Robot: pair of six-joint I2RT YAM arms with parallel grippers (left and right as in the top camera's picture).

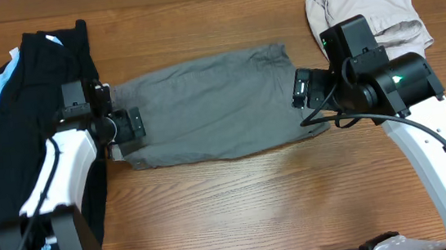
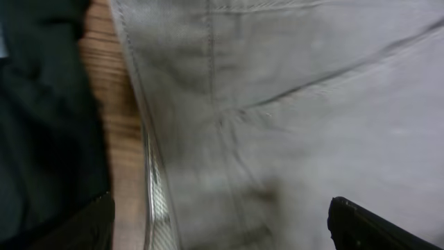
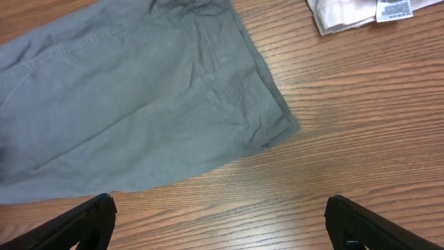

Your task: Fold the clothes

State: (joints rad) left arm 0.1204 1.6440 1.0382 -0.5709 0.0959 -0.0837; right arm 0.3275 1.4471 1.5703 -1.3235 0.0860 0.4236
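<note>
grey shorts (image 1: 213, 105) lie flat on the worktop (image 1: 238, 197), black garment (image 1: 31, 94) and beige garment (image 1: 367, 4) off either end. left hand (image 1: 134, 125) and right hand (image 1: 302, 89) are poised at opposite ends of the shorts, both wide open and empty. recommend pinching matching edges evenly so the fold stays square.

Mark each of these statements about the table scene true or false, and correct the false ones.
1. The grey shorts lie spread flat on the wooden table. True.
2. The beige garment lies on top of the shorts. False: it sits apart from them, past their right end.
3. The right gripper is shut on the shorts' corner. False: it is open and holds nothing.
4. The black garment lies on the left arm's side. True.
5. The left gripper is open above the shorts. True.
</note>
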